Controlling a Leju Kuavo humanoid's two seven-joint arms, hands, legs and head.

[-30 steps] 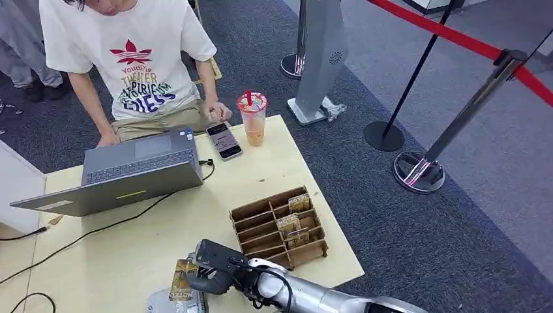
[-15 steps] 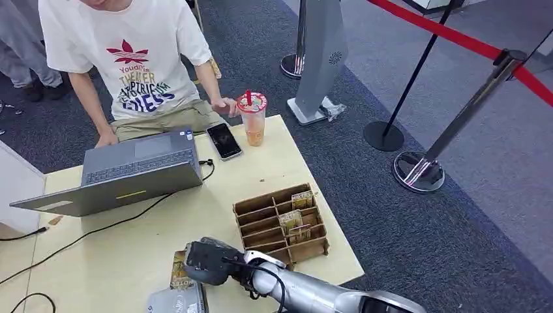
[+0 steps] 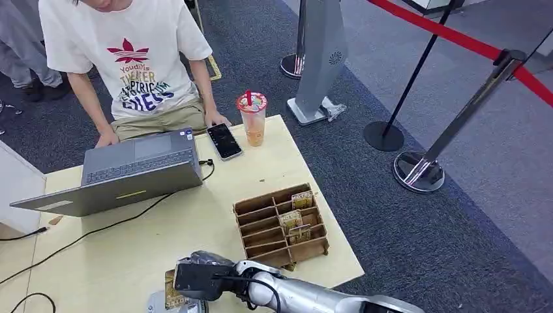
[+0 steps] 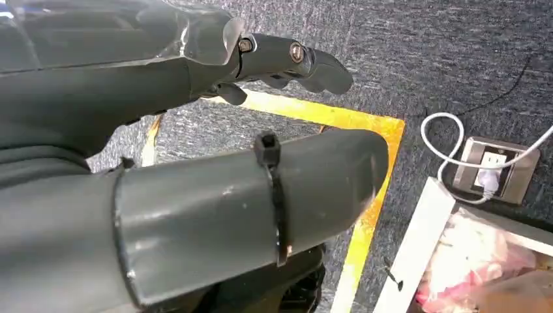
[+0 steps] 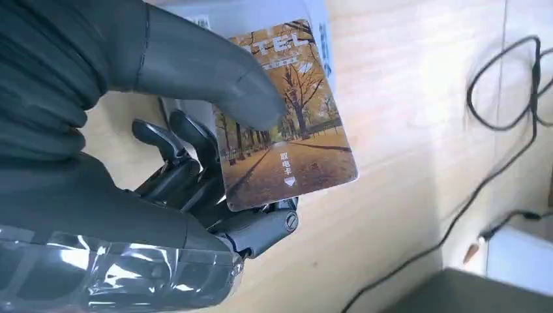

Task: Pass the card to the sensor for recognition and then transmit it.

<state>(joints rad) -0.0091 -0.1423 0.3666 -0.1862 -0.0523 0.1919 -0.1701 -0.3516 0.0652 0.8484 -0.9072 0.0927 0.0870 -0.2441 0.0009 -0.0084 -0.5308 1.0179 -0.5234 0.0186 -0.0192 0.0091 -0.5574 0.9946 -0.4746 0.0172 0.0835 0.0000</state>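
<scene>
My right hand reaches across the front of the table and pinches a card printed with autumn trees between thumb and fingers. The card hovers over the grey sensor pad at the table's front edge; in the right wrist view the sensor lies just behind the card. My left hand hangs over the carpet floor, fingers apart, holding nothing.
A wooden card rack with several cards stands right of my hand. A laptop, cables, a phone and a drink cup lie farther back. A person sits at the far edge. Stanchions stand on the carpet to the right.
My right hand has drawn toward the table's front edge and left with the card, bringing it down over the sensor pad. The person's hand rests by the phone.
</scene>
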